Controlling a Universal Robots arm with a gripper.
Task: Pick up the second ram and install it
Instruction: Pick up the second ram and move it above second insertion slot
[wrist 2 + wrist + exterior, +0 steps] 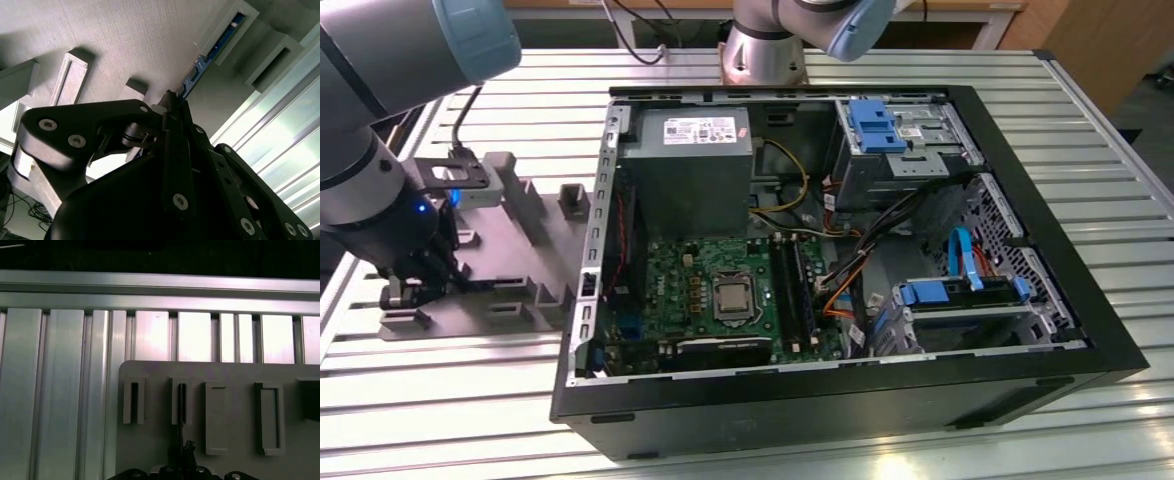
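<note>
The second ram (201, 66) is a thin dark blue board strip standing on edge. Its far end sits in a raised slot of the grey fixture tray (125, 40). My gripper (172, 102) is shut on the strip's near end. In the first wrist view the ram (181, 407) shows edge-on in the second slot block, with the gripper (186, 449) just below it. In the exterior view the gripper (411, 292) hangs low over the fixture tray (520, 250) at the exterior view's left.
An open computer case (854, 385) lies right of the tray, with the motherboard and its long black memory slots (790, 285) inside. A power supply (687, 165) and cables (854, 270) crowd the case. The slatted aluminium table (60, 390) surrounds the tray.
</note>
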